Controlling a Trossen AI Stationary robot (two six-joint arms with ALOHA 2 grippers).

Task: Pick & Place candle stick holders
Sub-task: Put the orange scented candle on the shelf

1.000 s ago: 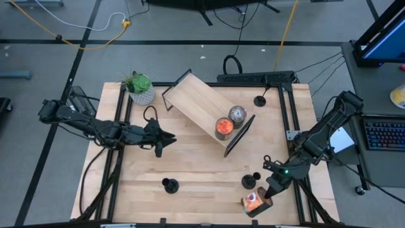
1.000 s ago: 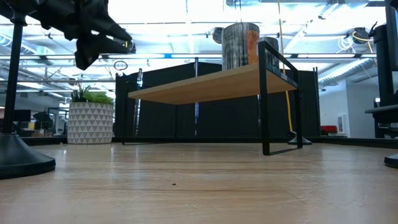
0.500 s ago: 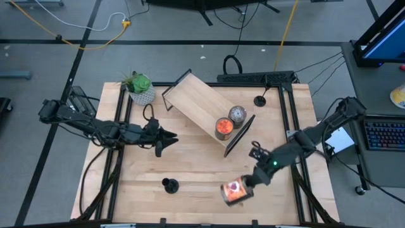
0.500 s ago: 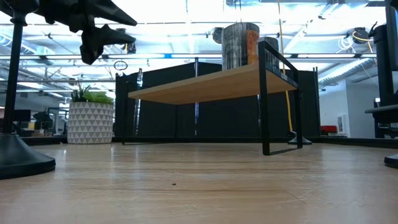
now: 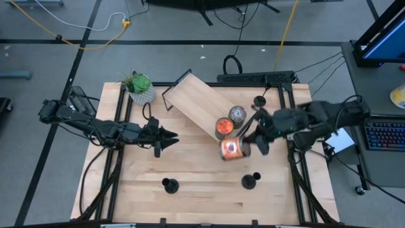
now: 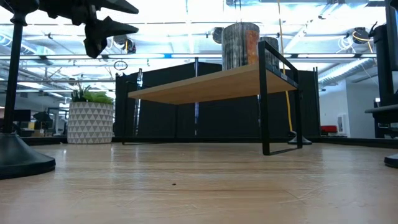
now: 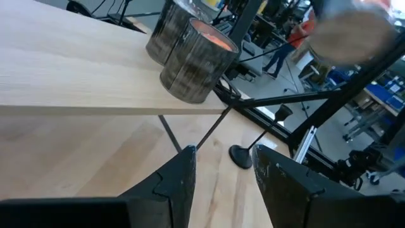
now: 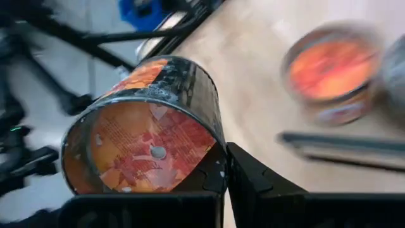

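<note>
Three black candle stick holders stand on their round bases on the wooden table: one near the front left (image 5: 169,185), one near the front right (image 5: 249,182), one at the far right (image 5: 259,101), also in the left wrist view (image 7: 240,156). My right gripper (image 5: 245,145) is shut on a dark glass candle jar (image 5: 231,149) with orange wax, in the air beside the shelf's near end. My left gripper (image 5: 163,137) is open and empty above the table's left middle, its fingers (image 7: 183,180) apart. My right gripper holds the candle jar by its side wall near the rim (image 8: 209,161), coming slanted down from the table's right side. The jar itself hides most of the hold. The jar is lifted clear of the table and tilted, its open mouth (image 8: 142,149) turned toward the wrist.
A wooden shelf with a black frame (image 5: 199,107) stands slanted at the far middle, with two candle jars (image 5: 223,126) (image 5: 237,114) on its near end. A potted plant (image 5: 140,88) stands at the far left. Bare table lies between the two front holders.
My right gripper has carried the candle jar from the near right corner up and toward the far edge, first leftward, to beside the shelf's near end; the jar is lifted clear. My left gripper has risen a little and tipped its fingers up toward level.
</note>
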